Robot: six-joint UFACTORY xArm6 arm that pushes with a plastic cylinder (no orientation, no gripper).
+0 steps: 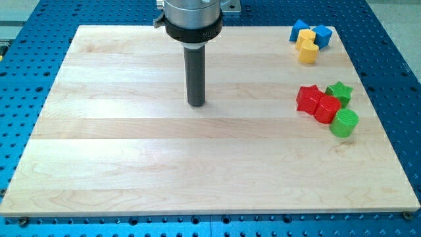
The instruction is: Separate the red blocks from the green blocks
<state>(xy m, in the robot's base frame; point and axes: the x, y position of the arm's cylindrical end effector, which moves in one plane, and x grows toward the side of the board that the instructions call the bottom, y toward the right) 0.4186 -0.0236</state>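
Observation:
My tip rests on the wooden board near its middle, well to the left of the red and green blocks. A red star block and a red cylinder-like block sit together at the view's right. A green star block touches the red cylinder on its upper right. A green cylinder touches the red cylinder on its lower right.
At the view's top right corner lie two blue blocks and two yellow blocks in a tight cluster. The wooden board lies on a blue perforated table.

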